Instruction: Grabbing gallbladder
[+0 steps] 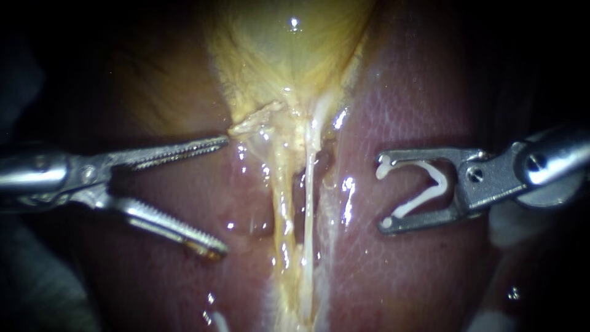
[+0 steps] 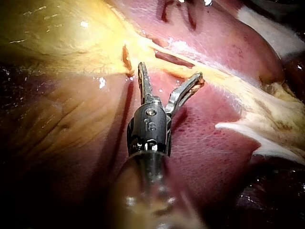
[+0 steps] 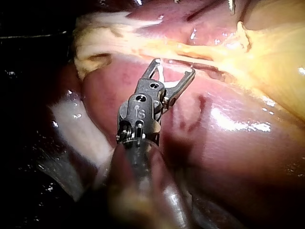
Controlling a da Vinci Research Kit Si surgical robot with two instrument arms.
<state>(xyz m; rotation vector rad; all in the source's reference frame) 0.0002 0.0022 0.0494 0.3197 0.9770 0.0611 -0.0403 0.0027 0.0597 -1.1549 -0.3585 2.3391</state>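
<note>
Gallbladder (image 1: 289, 55) is top-centre in the endoscope view: yellow, tapering into pale strands that run down over the liver (image 1: 424, 92). Left instrument (image 1: 221, 195): hand wide open and empty, upper tip right at the gallbladder's frayed lower edge, gripping nothing. To do it well, I'd say ease forward until that frayed neck lies between both halves. Take a decent fold, keep off the strands, close gently. Right instrument (image 1: 383, 193): hand spread, carrying a white clip (image 1: 437, 182), over the liver, apart from the strands.
</note>
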